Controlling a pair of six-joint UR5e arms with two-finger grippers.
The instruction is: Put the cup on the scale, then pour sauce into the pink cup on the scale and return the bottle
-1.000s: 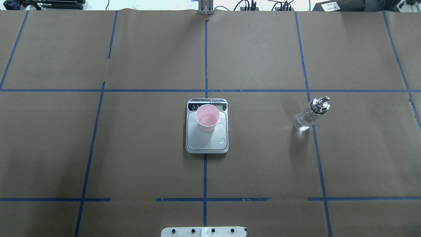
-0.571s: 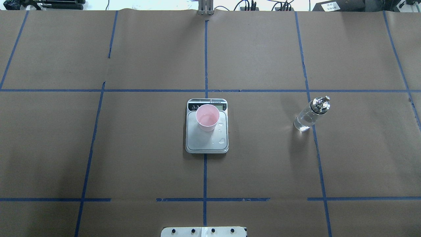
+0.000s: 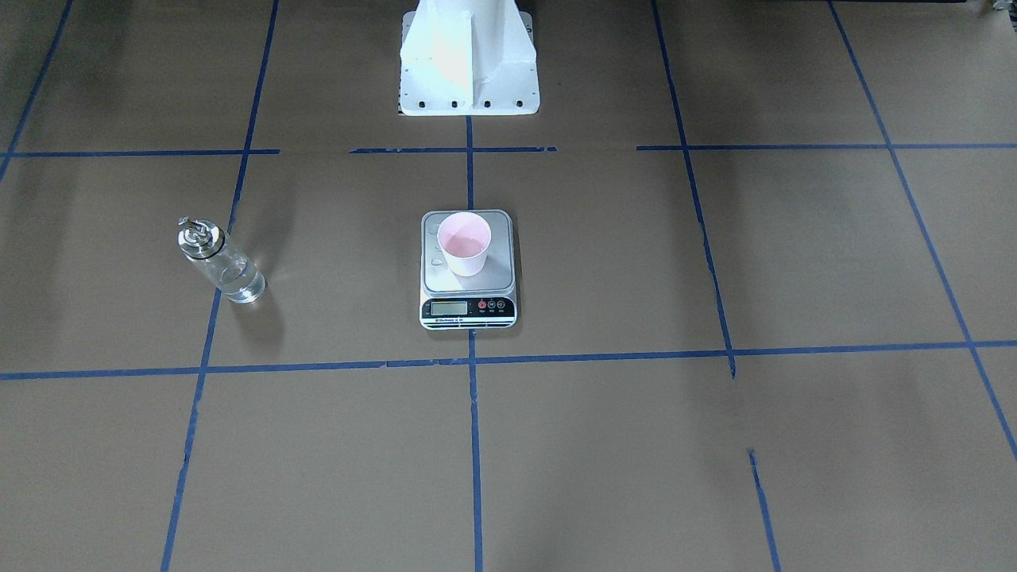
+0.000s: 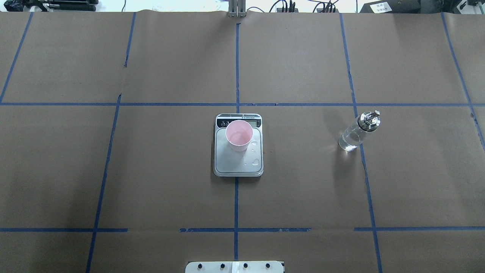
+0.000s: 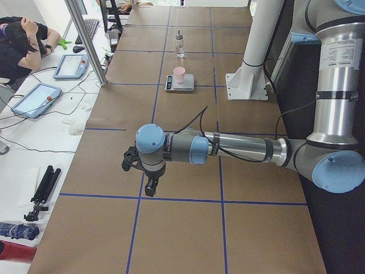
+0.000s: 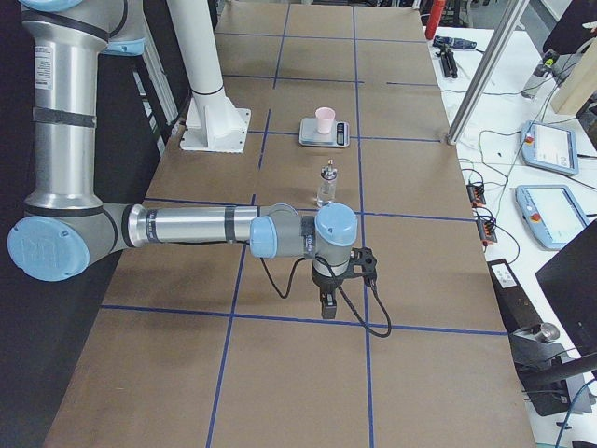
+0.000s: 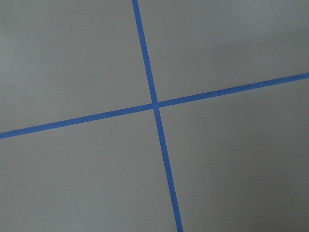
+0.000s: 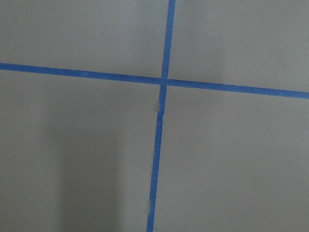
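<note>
A: Where do the task's things stand?
B: The cup (image 4: 239, 135) sits upright on the scale (image 4: 238, 161), toward its display end. The bottle (image 4: 356, 132) stands upright well apart from the scale, on the robot's right.
A: And the grippers?
B: The left gripper (image 5: 149, 185) and the right gripper (image 6: 326, 303) hang far from the scale. Nothing is seen in either, and how far they are open cannot be told.

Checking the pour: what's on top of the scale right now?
The pink cup stands upright on the scale, near its display end. Clear droplets lie on the bare plate beside it. The plate under the cup is hidden.
</note>
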